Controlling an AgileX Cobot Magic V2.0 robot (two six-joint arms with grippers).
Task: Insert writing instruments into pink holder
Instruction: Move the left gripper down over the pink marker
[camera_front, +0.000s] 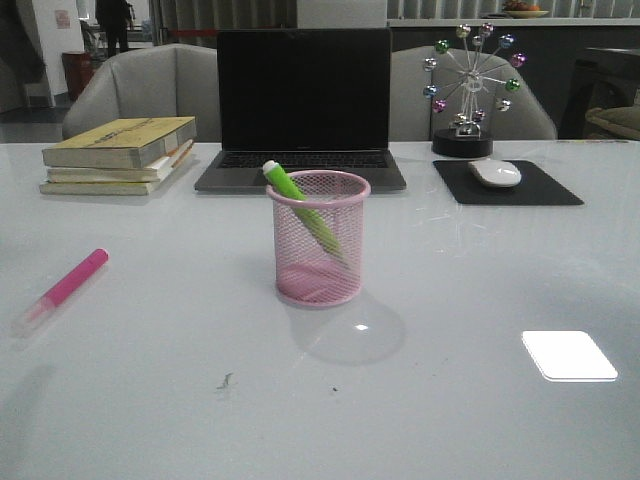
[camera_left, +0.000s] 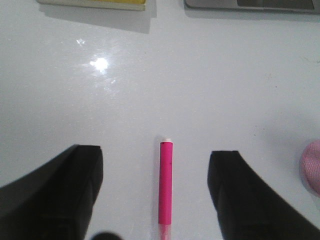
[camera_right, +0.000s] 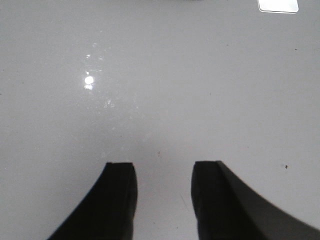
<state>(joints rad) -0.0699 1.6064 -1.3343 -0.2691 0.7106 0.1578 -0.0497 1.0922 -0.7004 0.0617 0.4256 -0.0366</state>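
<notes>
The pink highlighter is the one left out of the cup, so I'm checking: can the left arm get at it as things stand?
Probably yes. The left gripper is open with the pink highlighter lying flat on the table well below its fingers, nothing over it. The pink holder stands apart from it.

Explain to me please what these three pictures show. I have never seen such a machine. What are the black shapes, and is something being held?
It is a robot with two arms at a table. The front view looks forward over the white table. The other two come from cameras on the wrists, so the black shapes are each arm's tool: the left tool and the right tool. Both are open and hold nothing.

A pink mesh cup stands mid-table with a green marker leaning inside. A pink marker lies flat on the table, well below the left tool's fingers, not gripped. Behind are books, a laptop, a mouse on its pad, and a desk ornament.
</notes>
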